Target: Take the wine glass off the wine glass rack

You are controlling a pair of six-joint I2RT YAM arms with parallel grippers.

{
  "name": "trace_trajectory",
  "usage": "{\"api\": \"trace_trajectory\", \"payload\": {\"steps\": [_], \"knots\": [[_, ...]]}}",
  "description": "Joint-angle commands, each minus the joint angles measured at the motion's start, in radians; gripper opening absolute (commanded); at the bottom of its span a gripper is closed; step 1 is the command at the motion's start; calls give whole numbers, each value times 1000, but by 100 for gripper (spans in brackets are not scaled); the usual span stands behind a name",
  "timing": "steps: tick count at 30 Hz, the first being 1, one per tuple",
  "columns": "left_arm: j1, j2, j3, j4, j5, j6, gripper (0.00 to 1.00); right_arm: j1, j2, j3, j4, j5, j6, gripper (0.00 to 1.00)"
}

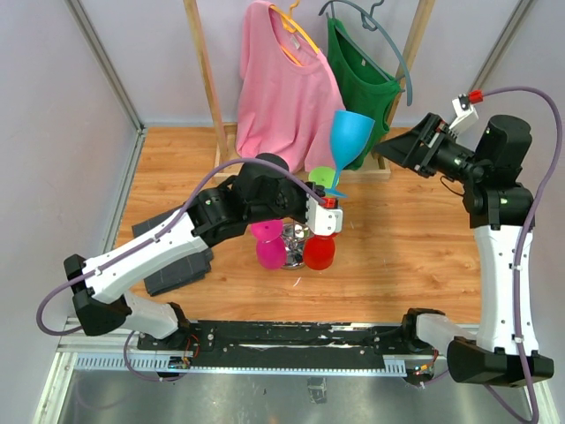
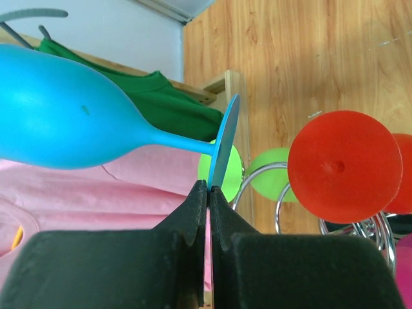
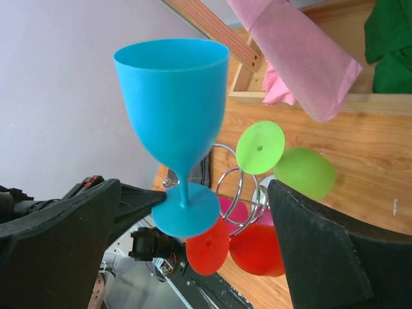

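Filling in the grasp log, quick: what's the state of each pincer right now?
Left pincer: closed, pinching the foot of the blue wine glass.
Right pincer: open, holding nothing.

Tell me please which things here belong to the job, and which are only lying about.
Job:
- blue wine glass, its foot pinched in the left gripper
- wine glass rack

Lying about:
- red glass
- pink glass
- green glass
- pink shirt
- green shirt
- wooden clothes rack
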Motion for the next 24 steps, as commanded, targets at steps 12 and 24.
{"api": "trace_trajectory", "payload": {"steps": [12, 24], "knots": [[-35, -50, -110, 185, 88, 314, 0, 33, 188, 555, -353, 54, -403, 98], [-35, -55, -165, 208, 220, 420, 0, 33, 198, 552, -541, 34, -622, 95]]}}
